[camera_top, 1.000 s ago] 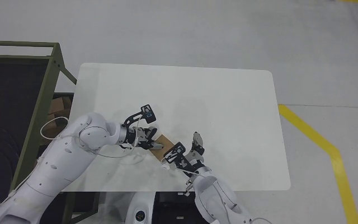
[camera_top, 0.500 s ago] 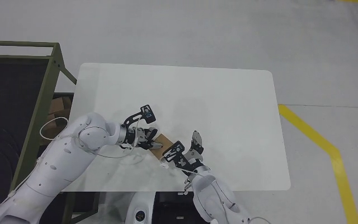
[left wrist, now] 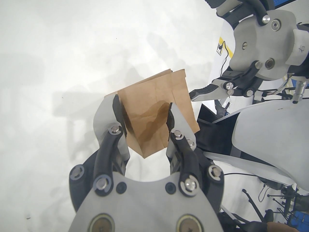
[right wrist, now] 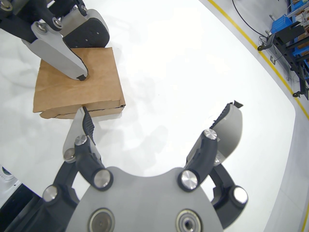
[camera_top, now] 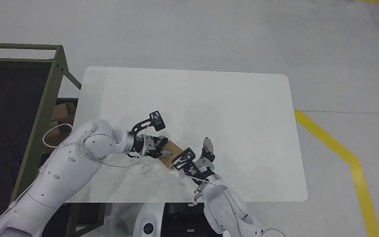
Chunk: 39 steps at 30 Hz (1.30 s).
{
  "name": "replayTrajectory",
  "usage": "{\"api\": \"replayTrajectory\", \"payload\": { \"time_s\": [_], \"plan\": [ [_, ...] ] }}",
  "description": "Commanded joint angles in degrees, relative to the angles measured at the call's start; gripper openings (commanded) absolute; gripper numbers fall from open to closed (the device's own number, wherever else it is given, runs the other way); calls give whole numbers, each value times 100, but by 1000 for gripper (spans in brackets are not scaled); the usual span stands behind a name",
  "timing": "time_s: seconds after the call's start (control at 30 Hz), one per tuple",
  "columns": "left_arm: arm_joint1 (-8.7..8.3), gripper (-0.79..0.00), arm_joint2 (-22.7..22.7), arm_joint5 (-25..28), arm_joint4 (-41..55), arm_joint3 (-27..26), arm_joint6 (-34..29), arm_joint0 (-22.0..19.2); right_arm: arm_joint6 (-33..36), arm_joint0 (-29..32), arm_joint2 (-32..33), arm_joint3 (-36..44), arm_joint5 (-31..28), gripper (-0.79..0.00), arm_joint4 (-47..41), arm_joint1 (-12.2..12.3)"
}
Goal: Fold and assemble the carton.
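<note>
A flat brown carton (camera_top: pixel 170 150) (left wrist: pixel 154 107) (right wrist: pixel 79 90) is held above the white table (camera_top: pixel 237 101) near its front edge. My left gripper (camera_top: pixel 157 146) (left wrist: pixel 144 115) is part open across the carton's end: one fingertip (right wrist: pixel 80 74) presses on the top face and the other pad (right wrist: pixel 90 32) sits at the far edge. On the opposite side my right gripper (camera_top: pixel 195 154) (right wrist: pixel 157 114) (left wrist: pixel 202 44) stands open, low over the table. One of its fingertips (right wrist: pixel 85 117) touches the carton's layered edge, while the other hangs over bare table.
A green-framed cart (camera_top: pixel 56 71) holding cardboard pieces (camera_top: pixel 59 115) stands off the table's left side. A yellow floor line (camera_top: pixel 331 142) runs to the right. The table's front edge (camera_top: pixel 254 200) is close behind the right gripper.
My right gripper has edged slightly left, closer to the carton's edge. The left gripper and the carton have stayed where they were.
</note>
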<state>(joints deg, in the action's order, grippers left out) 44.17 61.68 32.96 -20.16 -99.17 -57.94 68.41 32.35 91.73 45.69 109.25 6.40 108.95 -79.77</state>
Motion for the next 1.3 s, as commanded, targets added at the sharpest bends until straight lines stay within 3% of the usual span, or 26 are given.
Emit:
{"api": "replayTrajectory", "payload": {
  "time_s": [0.0, 0.17, 0.63, 1.27],
  "plan": [
    [1, -400, -6, 10, 8, 10, -2, -8, 29, -16, 4, -21, 4, 0, -1, -9],
    [2, -354, -12, 4, 27, 28, -8, -17, 64, -49, -10, -50, 8, 0, 8, -34],
    [-7, -394, -14, 120, 159, 59, -76, -30, 79, 22, 3, 3, -3, 0, 108, -62],
    [-86, -305, 199, 250, 493, 132, -147, 129, 250, -112, -62, -86, 67, 0, 144, -164]
  ]
}}
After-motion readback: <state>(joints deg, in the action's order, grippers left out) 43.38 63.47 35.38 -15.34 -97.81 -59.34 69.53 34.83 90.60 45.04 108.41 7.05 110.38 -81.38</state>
